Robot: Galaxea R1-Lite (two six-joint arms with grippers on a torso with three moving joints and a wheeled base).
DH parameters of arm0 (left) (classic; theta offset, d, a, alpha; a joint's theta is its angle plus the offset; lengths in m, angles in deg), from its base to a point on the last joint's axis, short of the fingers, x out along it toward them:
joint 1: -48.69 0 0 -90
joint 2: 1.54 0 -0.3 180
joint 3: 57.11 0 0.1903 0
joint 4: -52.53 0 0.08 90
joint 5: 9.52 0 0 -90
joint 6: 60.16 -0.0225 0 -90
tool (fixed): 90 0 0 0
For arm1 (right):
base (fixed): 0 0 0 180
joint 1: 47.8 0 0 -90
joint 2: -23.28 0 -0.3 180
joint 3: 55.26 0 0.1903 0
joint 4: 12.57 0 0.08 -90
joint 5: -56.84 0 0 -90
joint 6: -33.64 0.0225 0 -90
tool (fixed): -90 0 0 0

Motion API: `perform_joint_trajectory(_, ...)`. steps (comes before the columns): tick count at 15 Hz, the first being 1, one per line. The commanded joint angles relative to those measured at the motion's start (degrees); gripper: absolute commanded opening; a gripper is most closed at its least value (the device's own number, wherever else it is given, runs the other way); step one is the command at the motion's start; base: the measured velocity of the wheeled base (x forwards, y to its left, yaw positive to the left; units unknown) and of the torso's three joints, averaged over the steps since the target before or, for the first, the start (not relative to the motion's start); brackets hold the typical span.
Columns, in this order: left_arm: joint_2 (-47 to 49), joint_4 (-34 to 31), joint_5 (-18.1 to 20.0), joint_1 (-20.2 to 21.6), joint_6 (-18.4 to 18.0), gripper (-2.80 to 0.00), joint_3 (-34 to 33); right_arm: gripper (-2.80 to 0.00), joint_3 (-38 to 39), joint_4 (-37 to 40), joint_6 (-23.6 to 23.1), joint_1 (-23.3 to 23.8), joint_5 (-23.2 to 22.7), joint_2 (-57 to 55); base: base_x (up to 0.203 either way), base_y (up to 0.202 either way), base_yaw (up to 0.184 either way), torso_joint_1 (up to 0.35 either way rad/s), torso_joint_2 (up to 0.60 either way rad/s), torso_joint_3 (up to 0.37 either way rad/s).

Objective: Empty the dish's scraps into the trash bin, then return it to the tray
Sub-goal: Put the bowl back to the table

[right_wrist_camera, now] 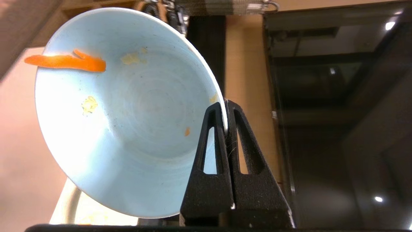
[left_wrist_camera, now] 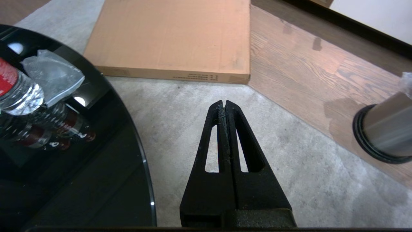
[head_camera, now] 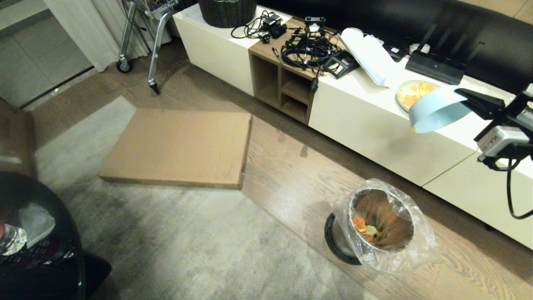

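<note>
My right gripper (head_camera: 461, 93) is shut on the rim of the dish (head_camera: 437, 110), a pale blue bowl held tipped on its side in the air over the white cabinet's front edge. The right wrist view shows the dish (right_wrist_camera: 128, 129) nipped at its rim by the right gripper (right_wrist_camera: 225, 103). One orange strip (right_wrist_camera: 66, 62) and a few pale yellow bits cling inside it. The trash bin (head_camera: 393, 225), steel with a clear bag liner, stands on the wood floor below and nearer me, with orange and yellow scraps (head_camera: 364, 227) inside. The tray is out of view. My left gripper (left_wrist_camera: 222, 102) hangs shut and empty over the rug.
A pale-green plate (head_camera: 410, 93) with orange pieces sits on the white cabinet (head_camera: 374, 133) behind the dish, beside papers, cables and a black router. A flat cardboard box (head_camera: 179, 146) lies on the floor. A round black glass table (head_camera: 41, 250) with a bottle stands at the near left.
</note>
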Motion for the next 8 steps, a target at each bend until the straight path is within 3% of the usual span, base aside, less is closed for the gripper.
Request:
perform_joint_trajectory(1,0.0,0.0,0.0,0.0,0.0,-2.8,0.0,-2.8,1.1,-2.7,-0.6,0.2,-0.3,-0.6,0.0,0.0,0.0,0.0,0.0,0.0)
perform_joint_trajectory(8,0.0,0.0,0.0,0.0,0.0,-2.8,0.0,-2.8,-3.0,-2.7,0.3,0.4,-0.2,-0.6,0.0,0.0,0.0,0.0,0.0,0.0)
